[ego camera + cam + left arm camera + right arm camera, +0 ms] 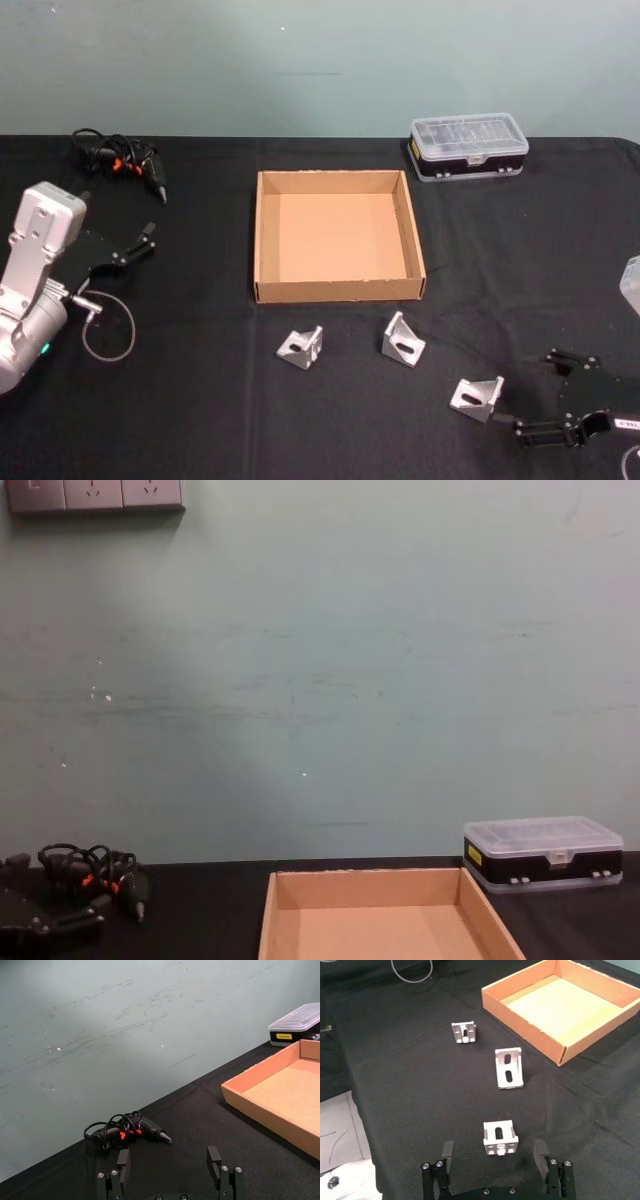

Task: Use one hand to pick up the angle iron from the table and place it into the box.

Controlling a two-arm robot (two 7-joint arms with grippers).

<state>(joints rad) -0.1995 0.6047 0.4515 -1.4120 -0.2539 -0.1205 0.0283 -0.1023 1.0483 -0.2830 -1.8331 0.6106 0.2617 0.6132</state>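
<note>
Three silver angle irons lie on the black table (pixel 200 420) in front of the tan box (pixel 340 289): one on the left (pixel 301 348), one in the middle (pixel 403 340), one on the right (pixel 477 398). My right gripper (pixel 545 396) hovers open just to the right of the right one, not touching it. In the right wrist view that angle iron (pixel 500 1138) sits just ahead of the right gripper (pixel 494 1154), between its spread fingertips (pixel 448 1149). The box (pixel 525 1025) is empty. My left gripper (pixel 135 247) is parked open at the table's left.
A black plastic case with a clear lid (pixel 469 146) stands behind the box on the right. A black corded tool (pixel 122 158) lies at the back left. A loop of cable (pixel 108 335) hangs beside the left arm. The table's front edge is close to the right gripper.
</note>
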